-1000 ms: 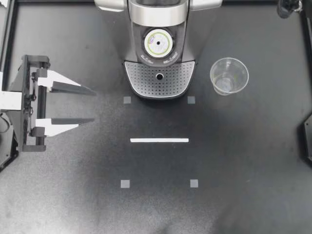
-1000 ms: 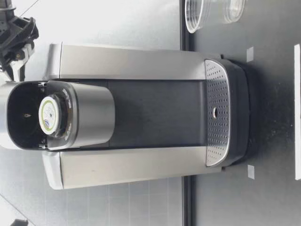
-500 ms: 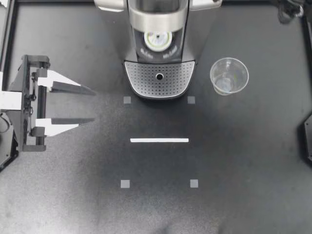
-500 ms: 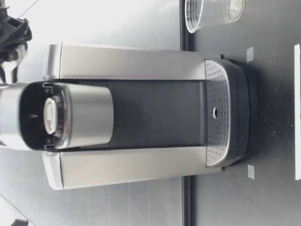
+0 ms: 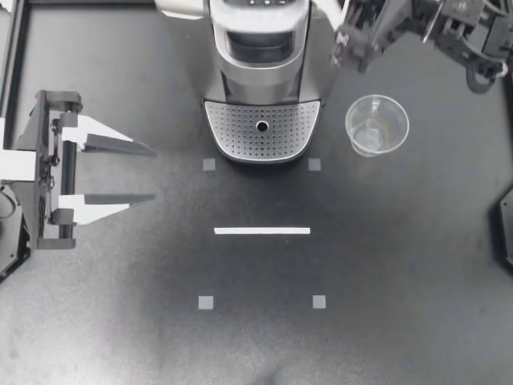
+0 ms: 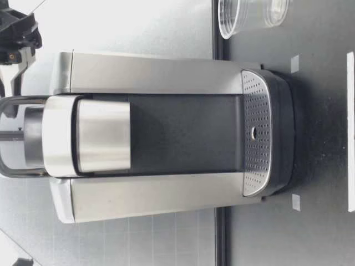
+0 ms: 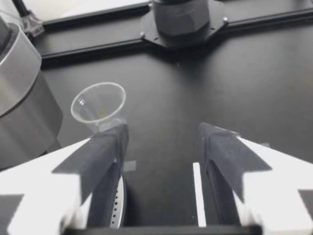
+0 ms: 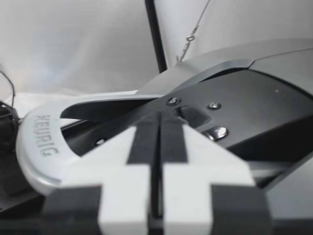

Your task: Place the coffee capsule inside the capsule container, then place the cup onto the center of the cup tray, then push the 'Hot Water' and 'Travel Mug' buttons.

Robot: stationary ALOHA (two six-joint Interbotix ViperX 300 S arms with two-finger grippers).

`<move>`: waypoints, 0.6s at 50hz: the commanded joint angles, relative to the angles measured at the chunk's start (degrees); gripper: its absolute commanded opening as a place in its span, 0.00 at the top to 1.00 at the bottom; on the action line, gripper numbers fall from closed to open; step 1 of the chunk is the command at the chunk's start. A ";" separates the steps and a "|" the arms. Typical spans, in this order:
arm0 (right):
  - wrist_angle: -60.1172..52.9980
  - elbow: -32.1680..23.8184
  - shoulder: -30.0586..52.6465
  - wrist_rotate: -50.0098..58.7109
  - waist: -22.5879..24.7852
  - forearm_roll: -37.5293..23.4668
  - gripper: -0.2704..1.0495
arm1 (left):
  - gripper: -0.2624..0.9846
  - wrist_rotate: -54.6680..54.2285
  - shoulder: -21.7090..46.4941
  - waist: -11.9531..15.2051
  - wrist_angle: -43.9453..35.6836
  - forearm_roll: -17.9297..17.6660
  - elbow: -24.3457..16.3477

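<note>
While our left gripper (image 5: 155,173) waits by the table's (image 5: 385,265) left edge with its fingers spread and nothing between them, our right gripper (image 5: 349,44) hangs beside the top of the coffee machine (image 5: 260,48) at the back edge. In the right wrist view the right gripper (image 8: 159,122) is clenched, its two fingers (image 8: 142,147) pressed flat together on nothing, and the machine's silver handle (image 8: 44,152) curves just ahead of them. The lid is partway down over the capsule container, so we cannot see the capsule. The clear cup (image 5: 377,124) stands upright on the table just beside the machine's right side, toward the back right corner and apart from both grippers. The perforated cup tray (image 5: 240,132) at the machine's foot is bare. From table height, the machine (image 6: 166,72) shows its lid still partly raised and its tray (image 6: 258,166) free, with the cup (image 6: 244,14) beside it. From the left wrist, the cup (image 7: 98,105) sits well ahead of the left gripper (image 7: 164,132). A white tape strip (image 5: 262,231) lies near the table's centre.
</note>
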 commanded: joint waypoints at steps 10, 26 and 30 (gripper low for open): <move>-0.53 1.05 -0.79 1.23 1.93 0.00 0.74 | 0.39 -0.09 -0.35 0.09 -0.18 -0.18 -0.79; -1.14 4.31 -1.58 2.29 2.99 0.09 0.74 | 0.39 -0.09 -0.26 0.09 -0.26 -0.26 -0.88; -1.41 4.66 -1.85 2.29 3.25 0.09 0.74 | 0.39 -0.18 -0.26 0.09 -0.26 -0.26 -0.88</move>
